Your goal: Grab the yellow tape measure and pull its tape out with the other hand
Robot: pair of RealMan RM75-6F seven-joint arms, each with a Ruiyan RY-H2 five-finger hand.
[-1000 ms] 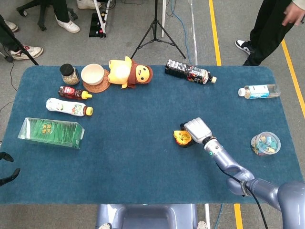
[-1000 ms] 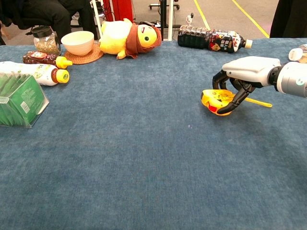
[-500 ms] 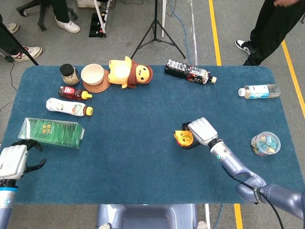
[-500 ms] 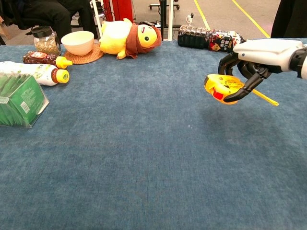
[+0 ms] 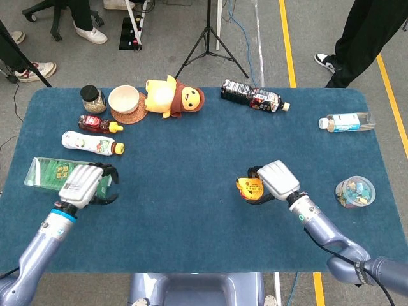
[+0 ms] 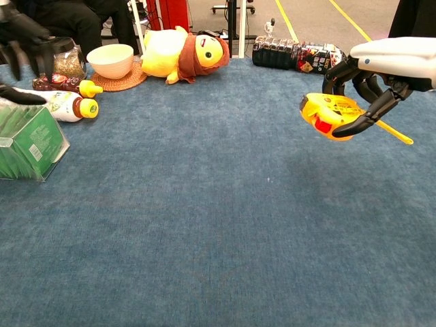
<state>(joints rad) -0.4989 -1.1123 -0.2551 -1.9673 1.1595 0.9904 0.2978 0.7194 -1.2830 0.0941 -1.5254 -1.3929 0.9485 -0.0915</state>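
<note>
My right hand (image 5: 275,181) (image 6: 381,71) grips the yellow tape measure (image 5: 250,188) (image 6: 328,114) and holds it off the blue table, right of centre. A short length of yellow tape (image 6: 395,133) sticks out of the case toward the right. My left hand (image 5: 84,183) (image 6: 24,37) is raised over the left side of the table, near the green box, with its fingers apart and nothing in it. A wide gap separates the two hands.
A clear box of green packets (image 5: 67,176) lies under my left hand. Behind it are two bottles (image 5: 92,143), a jar (image 5: 93,99), a bowl (image 5: 123,99) and a plush lion (image 5: 172,97). A dark bottle (image 5: 254,96), a water bottle (image 5: 346,122) and a candy tub (image 5: 355,192) sit at the right.
My right hand has lifted the tape measure off the table. My left hand has come up from the table's near left edge to over the green box.
</note>
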